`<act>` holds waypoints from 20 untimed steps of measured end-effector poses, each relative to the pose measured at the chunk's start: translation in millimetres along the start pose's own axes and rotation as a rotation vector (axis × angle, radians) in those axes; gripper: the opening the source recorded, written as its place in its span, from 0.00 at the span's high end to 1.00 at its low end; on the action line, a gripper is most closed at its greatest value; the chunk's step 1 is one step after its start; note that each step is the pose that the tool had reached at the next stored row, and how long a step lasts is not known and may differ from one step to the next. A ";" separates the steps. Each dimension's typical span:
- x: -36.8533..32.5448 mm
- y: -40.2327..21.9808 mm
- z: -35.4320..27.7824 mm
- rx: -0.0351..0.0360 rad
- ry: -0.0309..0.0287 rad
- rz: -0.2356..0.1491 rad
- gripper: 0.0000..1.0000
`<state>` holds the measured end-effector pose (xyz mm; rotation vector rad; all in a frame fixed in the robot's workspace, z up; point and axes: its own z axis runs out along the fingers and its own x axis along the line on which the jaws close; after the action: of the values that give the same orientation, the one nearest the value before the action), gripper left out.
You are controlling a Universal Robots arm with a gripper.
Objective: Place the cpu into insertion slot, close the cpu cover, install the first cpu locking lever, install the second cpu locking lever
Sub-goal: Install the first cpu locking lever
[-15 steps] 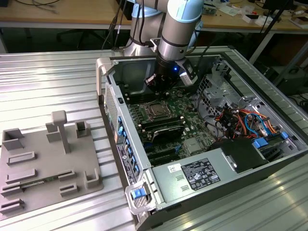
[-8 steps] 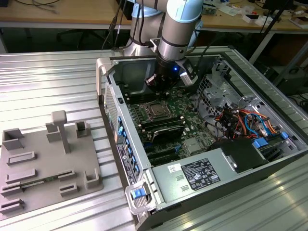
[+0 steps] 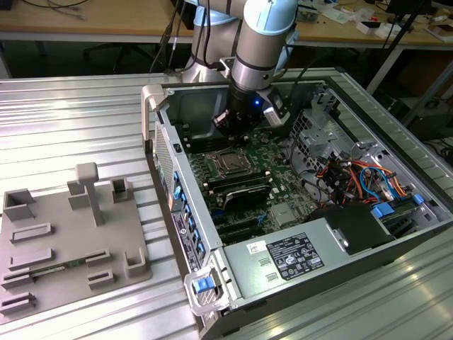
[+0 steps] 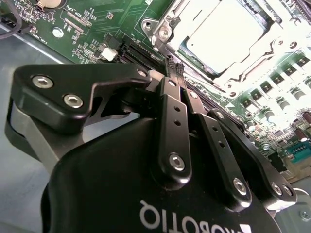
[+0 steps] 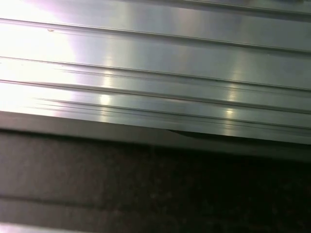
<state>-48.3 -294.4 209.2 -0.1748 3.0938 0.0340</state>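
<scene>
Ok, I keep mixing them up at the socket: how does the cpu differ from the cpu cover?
The cpu is a solid, plain plate; the cpu cover is an open frame. The cpu is smaller, lying within the cpu cover's cut-out. Both are silver metal.

A lab or workshop — ribbed aluminium bench (image 3: 71, 120), cluttered wooden desks (image 3: 106, 20) (cables (image 3: 71, 8) strewn).

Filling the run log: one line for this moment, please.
gripper: jaws shut, beside cover | cpu: seated under cover | cover: down
</scene>
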 end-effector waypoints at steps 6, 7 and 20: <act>0.2 0.0 2.9 -0.0012 -0.0001 0.000 0.89; 0.2 0.0 3.8 -0.0018 -0.0002 0.000 0.89; 0.0 0.4 2.8 -0.0041 -0.0005 0.000 0.89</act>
<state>-48.2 -293.9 206.4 -0.1745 3.0935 0.0403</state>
